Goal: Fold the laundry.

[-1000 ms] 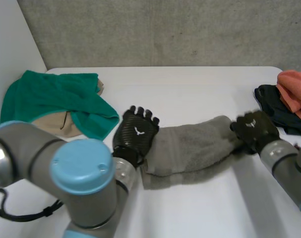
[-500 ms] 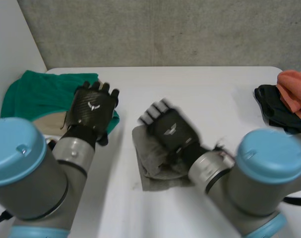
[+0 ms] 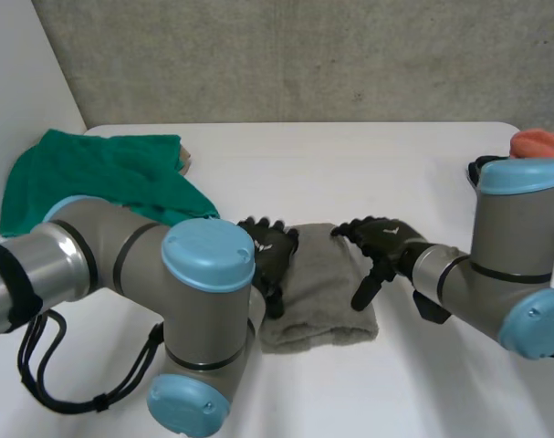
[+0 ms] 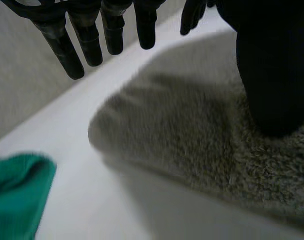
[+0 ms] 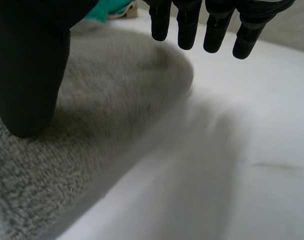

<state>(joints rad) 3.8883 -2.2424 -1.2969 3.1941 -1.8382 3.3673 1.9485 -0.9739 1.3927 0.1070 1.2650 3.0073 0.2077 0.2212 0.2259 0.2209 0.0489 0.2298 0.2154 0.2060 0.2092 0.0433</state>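
Note:
A grey towel lies folded into a short thick pad in the middle of the white table. My left hand is moving at its left edge, open. In the left wrist view its thumb is over the grey towel and its straight fingers hover past the fold. My right hand is at the towel's right edge, open too. In the right wrist view the thumb presses the grey towel, with the fingers straight above the bare table.
A green cloth lies heaped at the back left with a bit of beige cloth under it. An orange cloth and a dark cloth lie at the right edge, partly behind my right arm.
The long towel has been folded over into a short pad. My right hand let go and moved to its right edge. My left hand swung out to the green cloth and came back.

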